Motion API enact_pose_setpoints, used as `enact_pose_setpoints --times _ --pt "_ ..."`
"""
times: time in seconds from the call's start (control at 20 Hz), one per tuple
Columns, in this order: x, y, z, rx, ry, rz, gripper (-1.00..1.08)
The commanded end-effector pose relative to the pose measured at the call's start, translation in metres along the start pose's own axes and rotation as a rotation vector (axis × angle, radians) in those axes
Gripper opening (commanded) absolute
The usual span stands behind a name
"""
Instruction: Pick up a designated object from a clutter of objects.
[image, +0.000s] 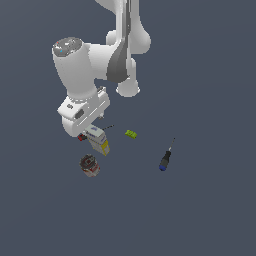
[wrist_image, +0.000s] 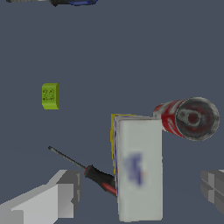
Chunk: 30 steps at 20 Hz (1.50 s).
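Two fingers (wrist_image: 52, 197) of the claw (wrist_image: 140, 194) are spread wide, one on each side of the tall carton (wrist_image: 139, 168), not touching it. Beside the carton lies a round can (wrist_image: 188, 118). A red screwdriver (wrist_image: 94, 174) pokes out from behind the carton, near one finger. Farther off sits a green block (wrist_image: 50, 96).

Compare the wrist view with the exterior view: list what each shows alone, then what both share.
Wrist view only: the end effector fingers open, flanking the carton, and most of the red-handled screwdriver. Exterior view only: the arm above the clutter, and the whole blue-handled screwdriver, which the wrist view cuts off at its edge. Both: carton, can, green block.
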<state>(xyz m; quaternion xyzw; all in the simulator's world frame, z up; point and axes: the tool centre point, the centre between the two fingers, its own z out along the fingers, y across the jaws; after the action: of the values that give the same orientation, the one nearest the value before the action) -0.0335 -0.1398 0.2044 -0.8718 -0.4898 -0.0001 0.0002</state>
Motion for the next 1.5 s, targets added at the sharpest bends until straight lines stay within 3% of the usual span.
enact_pose_setpoints --times 0.0,0.45,1.2,1.25,1.45 --pt "-0.002 0.0 0.002 0.0 0.0 -0.016 1.0" --pt "-0.003 0.0 0.007 0.0 0.0 -0.02 1.0" --pt "-0.004 0.0 0.052 0.0 -0.001 -0.023 1.0" --pt "-0.004 0.0 0.052 0.0 -0.001 -0.023 -1.0" --pt "-0.004 0.0 0.052 0.0 -0.001 -0.023 -1.0"
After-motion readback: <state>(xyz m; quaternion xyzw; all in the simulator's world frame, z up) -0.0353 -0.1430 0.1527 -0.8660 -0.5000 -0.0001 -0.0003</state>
